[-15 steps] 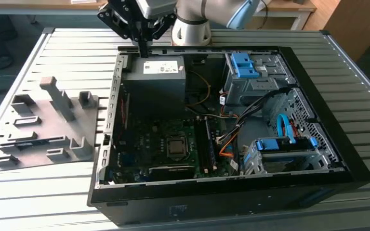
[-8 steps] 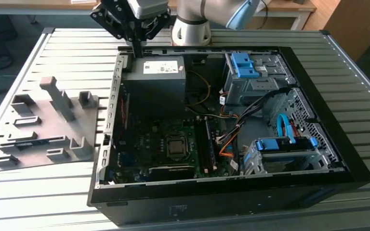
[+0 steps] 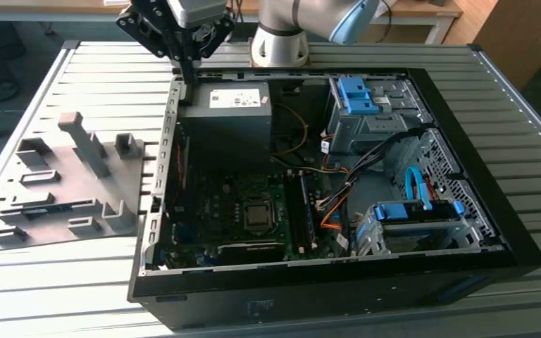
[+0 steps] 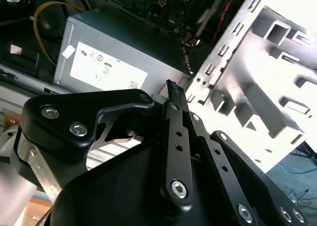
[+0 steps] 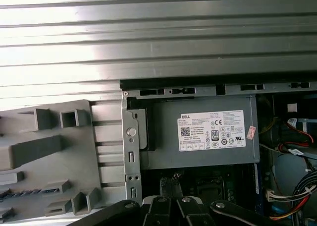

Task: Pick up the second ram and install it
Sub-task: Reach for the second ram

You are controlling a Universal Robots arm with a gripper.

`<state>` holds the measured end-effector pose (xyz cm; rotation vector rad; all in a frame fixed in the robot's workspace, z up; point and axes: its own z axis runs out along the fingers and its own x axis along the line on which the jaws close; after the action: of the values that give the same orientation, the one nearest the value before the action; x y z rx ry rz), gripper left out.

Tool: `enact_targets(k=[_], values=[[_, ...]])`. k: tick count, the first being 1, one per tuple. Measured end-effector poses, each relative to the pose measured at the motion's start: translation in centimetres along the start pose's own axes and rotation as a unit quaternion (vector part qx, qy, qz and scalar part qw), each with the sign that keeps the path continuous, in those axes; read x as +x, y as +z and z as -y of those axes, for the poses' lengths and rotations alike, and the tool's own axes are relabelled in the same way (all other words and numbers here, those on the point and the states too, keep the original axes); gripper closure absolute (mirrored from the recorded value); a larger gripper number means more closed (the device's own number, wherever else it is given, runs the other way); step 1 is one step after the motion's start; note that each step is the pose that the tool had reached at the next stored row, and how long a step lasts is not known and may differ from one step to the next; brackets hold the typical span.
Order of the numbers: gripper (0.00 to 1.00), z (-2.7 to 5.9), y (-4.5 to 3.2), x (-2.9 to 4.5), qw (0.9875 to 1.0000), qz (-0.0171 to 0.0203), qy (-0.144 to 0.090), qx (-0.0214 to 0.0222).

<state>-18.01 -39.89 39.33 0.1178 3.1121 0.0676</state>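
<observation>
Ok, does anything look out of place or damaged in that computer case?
Nothing stands out. The case lies open, the power supply sits square in its corner, the hand hovers above that corner.

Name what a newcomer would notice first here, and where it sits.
An open black computer case lies on the slatted table, its grey power supply at the far end. The gripper hangs over the case's far corner on the exterior view's left; a grey moulded tray lies on the table on that side.
</observation>
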Motion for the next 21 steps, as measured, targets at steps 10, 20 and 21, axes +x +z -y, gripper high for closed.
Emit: enact_targets(k=[10,20,21], values=[[0.9,0.17,-0.06,2.17,1.0,0.0002,0.0,0.0],[0.9,0.39,-0.15,5.11,1.0,0.0008,0.0,0.0],[0.9,0.41,-0.15,5.38,1.0,0.0008,0.0,0.0]])
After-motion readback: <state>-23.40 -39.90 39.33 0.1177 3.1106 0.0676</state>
